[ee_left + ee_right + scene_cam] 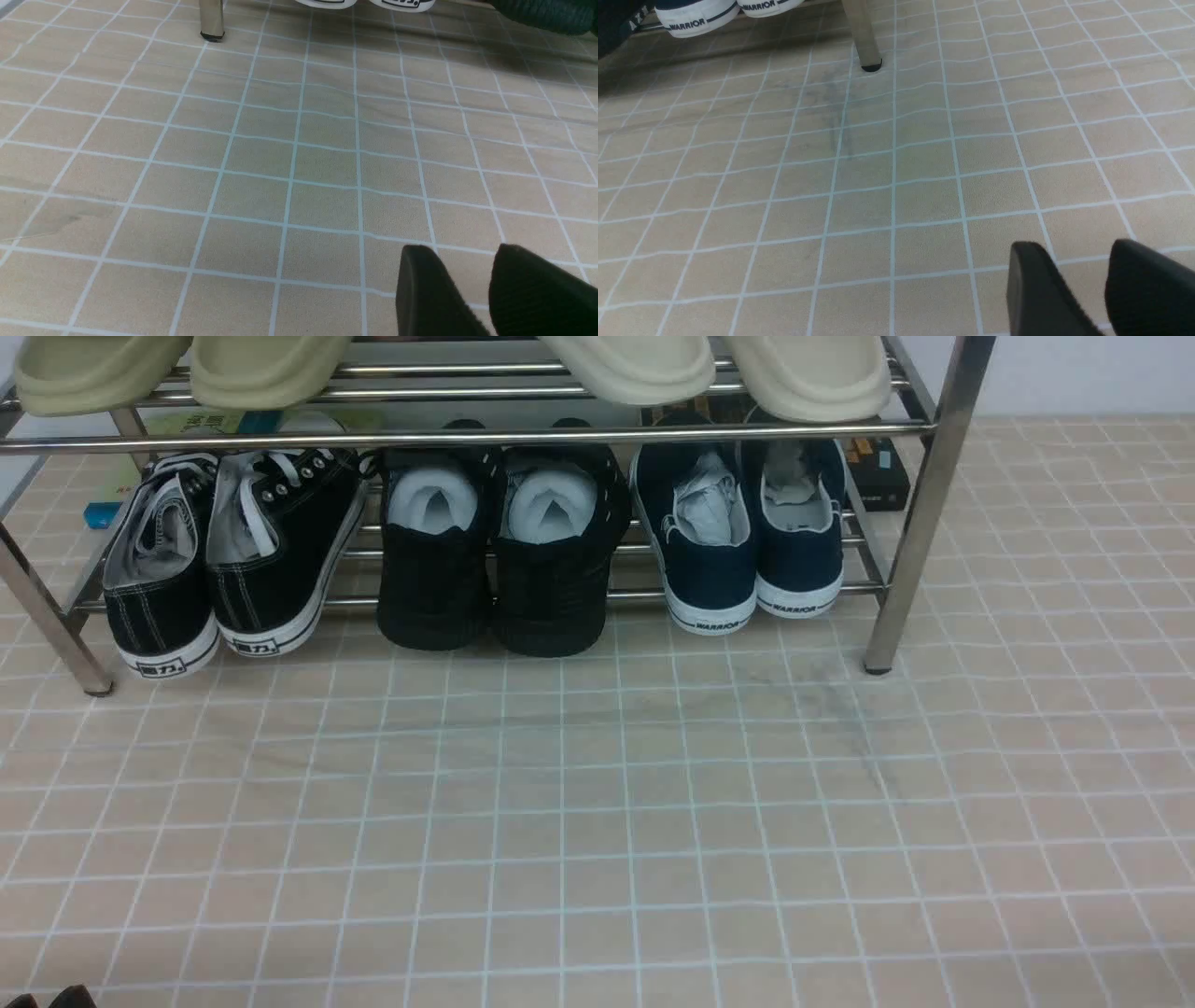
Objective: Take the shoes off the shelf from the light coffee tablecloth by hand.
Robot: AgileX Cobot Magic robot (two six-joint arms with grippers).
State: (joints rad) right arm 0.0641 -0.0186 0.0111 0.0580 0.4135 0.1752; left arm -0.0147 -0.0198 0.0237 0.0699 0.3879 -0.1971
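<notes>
A: Wall?
B: Plain pale wall (1074, 373), bluish-white, top right at the far back. A thin strip of the same shows far left.
A: Clutter back there?
B: Black box (882, 476) with orange marks, low at the back right. Small blue item (98, 513) back left. Yellow-green printed pack (201, 423) near it, mostly hidden, can't read it.
A: Light?
B: Even, soft, indoor-looking. Shadows are faint with blurry edges.

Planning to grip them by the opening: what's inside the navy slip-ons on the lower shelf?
Crumpled pale paper stuffing sits in both navy slip-ons, filling the openings. It covers whatever lies beneath it and toward the toes, so nothing deeper can be seen.
</notes>
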